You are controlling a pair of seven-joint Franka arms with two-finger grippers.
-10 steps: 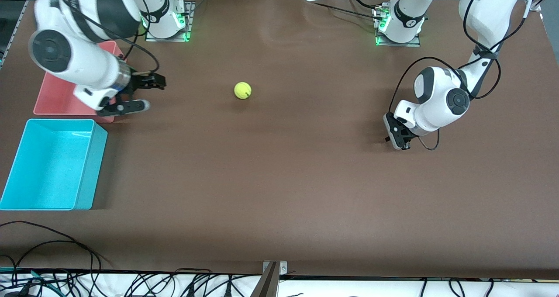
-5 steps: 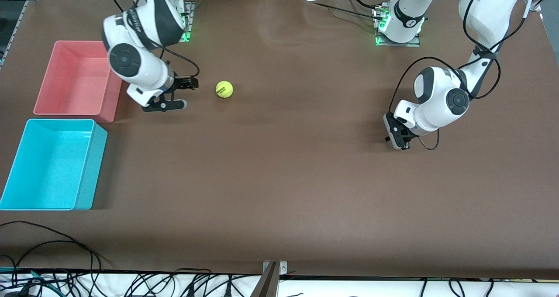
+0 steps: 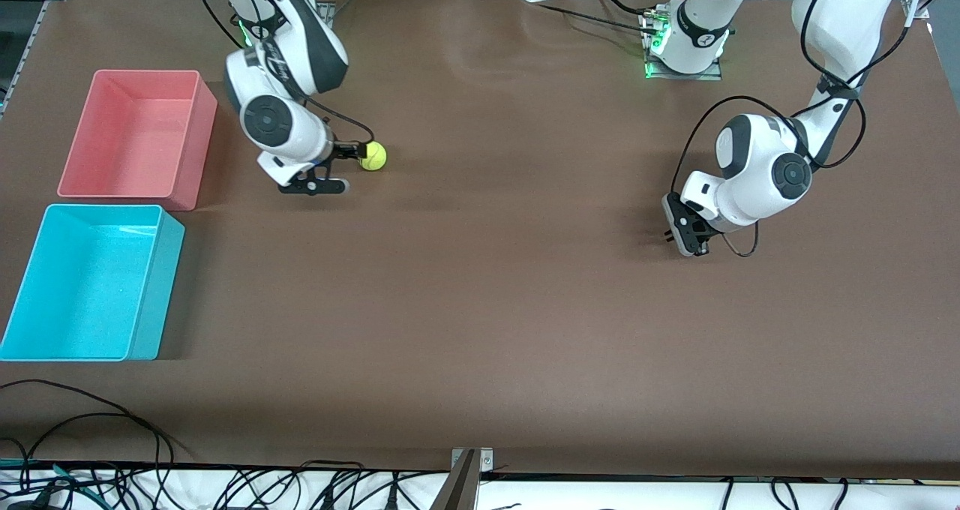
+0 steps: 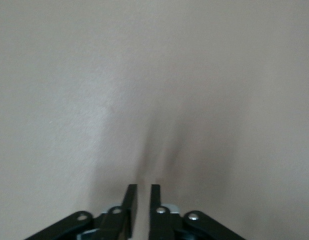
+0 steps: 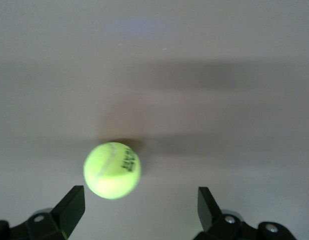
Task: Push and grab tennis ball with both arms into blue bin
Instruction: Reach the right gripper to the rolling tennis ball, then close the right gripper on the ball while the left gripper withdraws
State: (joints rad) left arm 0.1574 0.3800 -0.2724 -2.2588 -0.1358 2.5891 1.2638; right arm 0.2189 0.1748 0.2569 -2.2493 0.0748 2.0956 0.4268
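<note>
Apparently fuzzy yellow-green tennis ball (image 5: 112,170)

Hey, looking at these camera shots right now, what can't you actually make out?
- Front view: whether the right end effector touches the tennis ball; its upper finger overlaps the ball.
- Right wrist view: the fingers are cut off by the picture's edge; the print on the ball is too blurred to read.
- Left wrist view: only bare table shows; ball and blue bin are out of frame.
- Front view: the left end effector is partly hidden by its own wrist.

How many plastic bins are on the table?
2: the pink bin and the blue bin, side by side at the right arm's end, the blue one nearer the front camera.
</note>
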